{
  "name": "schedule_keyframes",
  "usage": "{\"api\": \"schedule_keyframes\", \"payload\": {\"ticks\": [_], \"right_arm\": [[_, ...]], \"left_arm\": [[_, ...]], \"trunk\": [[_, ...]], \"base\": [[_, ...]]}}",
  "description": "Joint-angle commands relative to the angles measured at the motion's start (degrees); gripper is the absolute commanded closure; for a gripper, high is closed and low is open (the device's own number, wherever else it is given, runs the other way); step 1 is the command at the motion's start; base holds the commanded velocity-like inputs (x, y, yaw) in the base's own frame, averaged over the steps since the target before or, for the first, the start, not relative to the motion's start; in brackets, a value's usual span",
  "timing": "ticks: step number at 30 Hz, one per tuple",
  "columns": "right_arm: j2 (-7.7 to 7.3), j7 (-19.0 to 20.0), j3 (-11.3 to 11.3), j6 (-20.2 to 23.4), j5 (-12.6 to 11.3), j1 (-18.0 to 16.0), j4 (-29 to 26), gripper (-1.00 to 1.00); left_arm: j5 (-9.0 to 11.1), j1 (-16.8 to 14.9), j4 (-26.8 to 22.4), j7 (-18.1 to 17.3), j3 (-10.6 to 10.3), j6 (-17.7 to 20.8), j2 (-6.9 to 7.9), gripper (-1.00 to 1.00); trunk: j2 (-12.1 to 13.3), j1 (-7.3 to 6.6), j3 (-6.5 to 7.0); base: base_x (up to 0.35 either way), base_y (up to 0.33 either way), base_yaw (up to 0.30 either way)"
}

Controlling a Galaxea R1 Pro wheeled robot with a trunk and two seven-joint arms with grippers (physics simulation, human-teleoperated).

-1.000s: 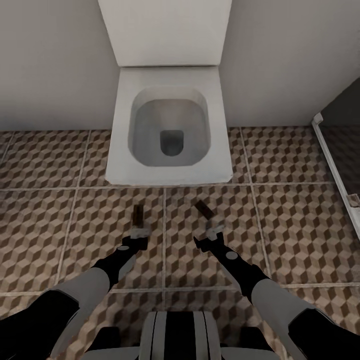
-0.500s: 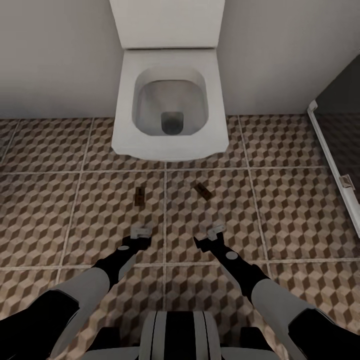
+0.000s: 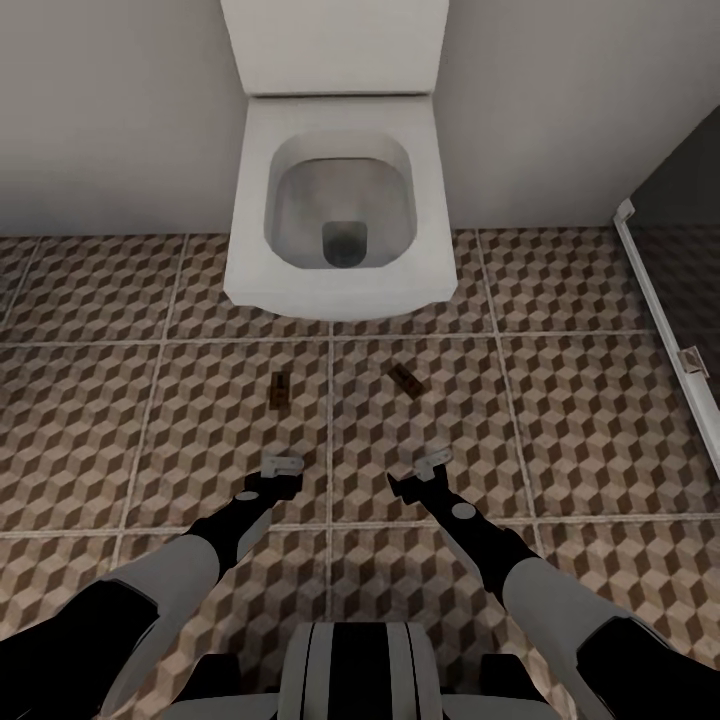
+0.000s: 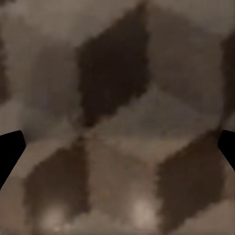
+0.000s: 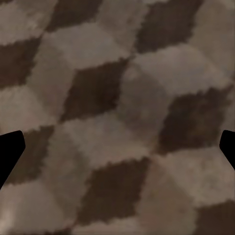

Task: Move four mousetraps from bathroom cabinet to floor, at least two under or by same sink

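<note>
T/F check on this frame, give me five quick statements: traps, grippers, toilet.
1. Two mousetraps lie on the bathroom floor, one ahead of the left gripper, one ahead of the right gripper. True.
2. The left gripper is shut on a mousetrap. False: its jaws stand open and empty.
3. Both traps lie in front of the toilet. True.
4. The toilet lid is down. False: it is up and the bowl is open.
5. The two traps touch each other. False: they lie apart, on either side of a grout line.
</note>
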Motion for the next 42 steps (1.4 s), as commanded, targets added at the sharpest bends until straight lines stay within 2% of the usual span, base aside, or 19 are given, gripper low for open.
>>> {"api": "schedule_keyframes", "payload": {"ticks": [1, 18, 42], "right_arm": [[-0.02, 0.11, 0.32, -0.28, -0.61, -0.05, 0.1, -1.0], [0.02, 0.09, 0.33, -0.28, -0.61, -0.05, 0.09, -1.0], [-0.03, 0.11, 0.29, -0.28, -0.61, -0.05, 0.11, -1.0]], "left_arm": [[0.47, 0.01, 1.41, 0.38, -0.69, 0.18, 0.02, -1.0], [0.47, 0.01, 1.46, 0.43, -0.69, 0.19, 0.02, -1.0], [0.55, 0.02, 1.66, 0.32, -0.69, 0.19, -0.09, -1.0]], "trunk": [[-0.01, 0.0, -0.03], [-0.01, 0.0, -0.03], [0.31, -0.62, 5.29]], "base": [[-0.002, 0.0, 0.0], [0.0, 0.0, 0.0], [0.0, 0.0, 0.0]]}}
